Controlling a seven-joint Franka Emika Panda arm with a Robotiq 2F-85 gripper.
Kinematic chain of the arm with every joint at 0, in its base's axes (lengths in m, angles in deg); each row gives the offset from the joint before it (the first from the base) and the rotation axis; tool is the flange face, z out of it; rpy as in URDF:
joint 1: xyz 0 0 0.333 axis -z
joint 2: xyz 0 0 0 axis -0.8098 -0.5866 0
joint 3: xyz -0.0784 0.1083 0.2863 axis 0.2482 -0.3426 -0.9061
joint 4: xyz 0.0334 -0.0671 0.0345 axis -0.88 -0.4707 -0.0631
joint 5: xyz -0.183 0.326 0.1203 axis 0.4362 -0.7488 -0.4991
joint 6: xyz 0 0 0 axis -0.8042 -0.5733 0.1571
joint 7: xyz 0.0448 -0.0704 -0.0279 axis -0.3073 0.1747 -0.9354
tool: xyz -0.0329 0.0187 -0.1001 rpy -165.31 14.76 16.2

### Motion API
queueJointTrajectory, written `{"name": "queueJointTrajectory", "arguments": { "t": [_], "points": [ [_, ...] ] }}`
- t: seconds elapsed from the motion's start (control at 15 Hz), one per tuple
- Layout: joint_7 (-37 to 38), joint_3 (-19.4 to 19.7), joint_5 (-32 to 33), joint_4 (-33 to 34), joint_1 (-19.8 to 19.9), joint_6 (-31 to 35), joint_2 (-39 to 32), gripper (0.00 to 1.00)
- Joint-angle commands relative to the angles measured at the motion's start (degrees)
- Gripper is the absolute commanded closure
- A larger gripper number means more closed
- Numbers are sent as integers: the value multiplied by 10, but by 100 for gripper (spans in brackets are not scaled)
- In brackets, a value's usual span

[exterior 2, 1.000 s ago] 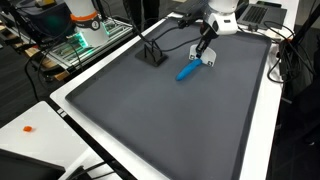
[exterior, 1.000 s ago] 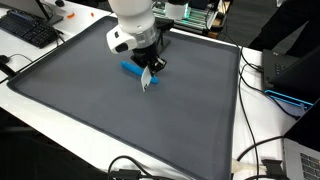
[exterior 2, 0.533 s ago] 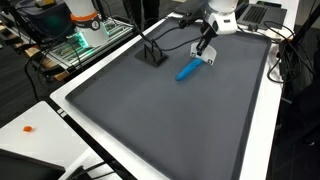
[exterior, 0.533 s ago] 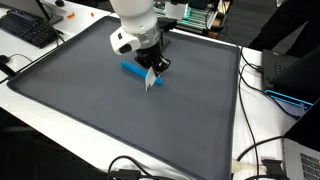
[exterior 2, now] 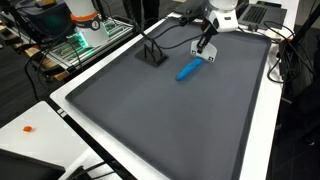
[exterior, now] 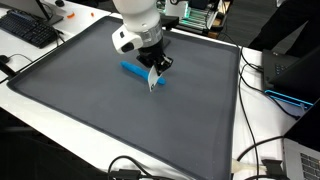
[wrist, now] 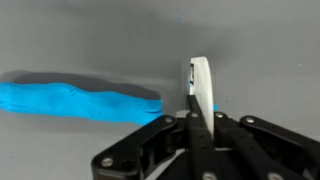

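Observation:
My gripper (wrist: 197,122) is shut on a thin, flat white piece (wrist: 200,85) that sticks out past the fingertips. It hangs between a long blue strip (wrist: 80,100) and its cut-off end, both lying flat on the dark grey mat. In both exterior views the gripper (exterior: 155,68) (exterior 2: 203,46) hovers over the far part of the mat. The white piece (exterior: 152,81) points down at one end of the blue strip (exterior: 132,69) (exterior 2: 187,71). I cannot tell whether the white piece touches the strip.
The dark grey mat (exterior: 90,110) covers a white table. A small black stand (exterior 2: 152,55) sits on the mat near the strip. A keyboard (exterior: 30,30) lies beyond the mat's edge. Cables (exterior: 255,150) and a laptop (exterior 2: 262,12) are at the sides.
The gripper with the white piece has shifted slightly along the blue strip. The strip itself has not moved, but its cut-off end has shifted a little to the right.

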Motion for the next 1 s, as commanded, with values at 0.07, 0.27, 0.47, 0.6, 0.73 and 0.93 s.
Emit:
{"name": "queueJointTrajectory", "arguments": {
  "t": [0.07,0.27,0.47,0.6,0.73,0.93],
  "points": [
    [-10,1,-5,-19,10,-10,38,99],
    [-8,8,1,-23,14,-11,52,99],
    [-13,15,5,-29,20,-12,60,99],
    [-19,17,4,-32,24,-11,60,99],
    [-25,18,6,-34,27,-11,57,99],
    [-31,22,11,-40,29,-9,53,99]
  ]
}}
